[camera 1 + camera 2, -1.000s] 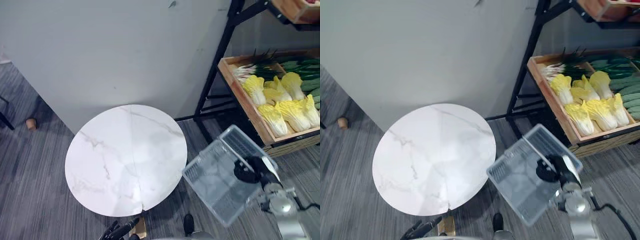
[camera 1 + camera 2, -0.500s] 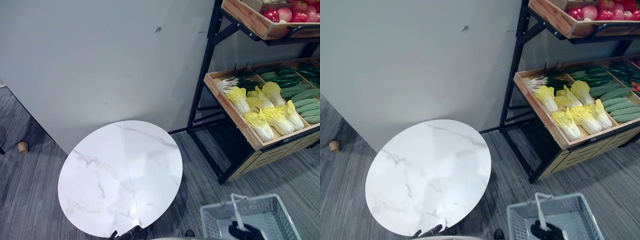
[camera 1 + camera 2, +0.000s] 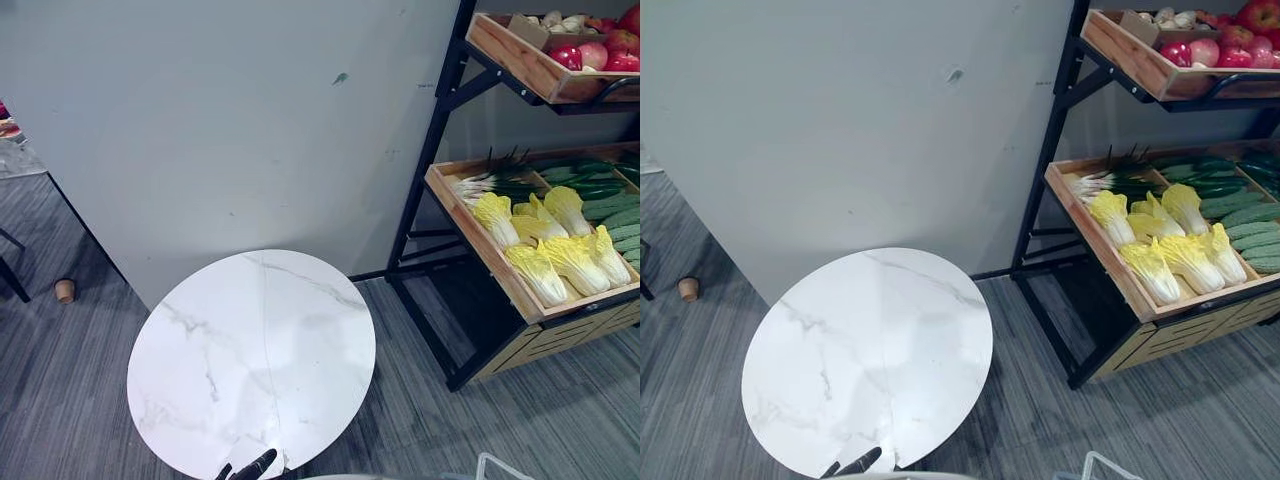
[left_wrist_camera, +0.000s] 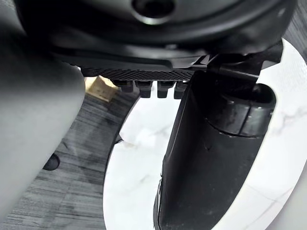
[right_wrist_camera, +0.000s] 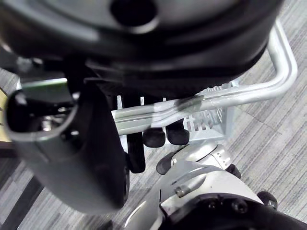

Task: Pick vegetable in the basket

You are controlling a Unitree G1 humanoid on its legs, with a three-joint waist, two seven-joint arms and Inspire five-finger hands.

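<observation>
The cabbages (image 3: 572, 262) lie in two rows in a slanted wooden crate (image 3: 470, 228) on the middle level of a black rack (image 3: 425, 165). They are yellow-leaved with white stems. Spring onions (image 3: 490, 183) lie behind them at the crate's far end, and dark green cucumbers (image 3: 615, 212) lie to their right. None of these vegetables is in a hand or in the basket (image 5: 211, 120).

The basket is pale grey with a mesh wall and hangs from the right hand (image 5: 86, 143). That hand's fingers (image 5: 165, 136) are curled round the silver-grey handle (image 5: 240, 95), which crosses just above their tips. In the head views a pale corner of the basket's handle shows at the lower edge, low on the right, well apart from the crate.

The left hand (image 3: 250, 468) shows at the bottom edge of the head views, at the near rim of the round white marble bench (image 3: 250, 360). Its fingers (image 4: 146, 88) are straight and relaxed, holding nothing, with the bench top beyond them.

Higher on the rack, a second wooden crate (image 3: 520, 60) holds red apples (image 3: 600, 55). A plain grey wall (image 3: 220, 130) stands behind the bench, and the rack stands to its right. The floor (image 3: 60, 400) is grey striped carpet, and a small brown thing (image 3: 65, 290) sits on it near the wall's left end
</observation>
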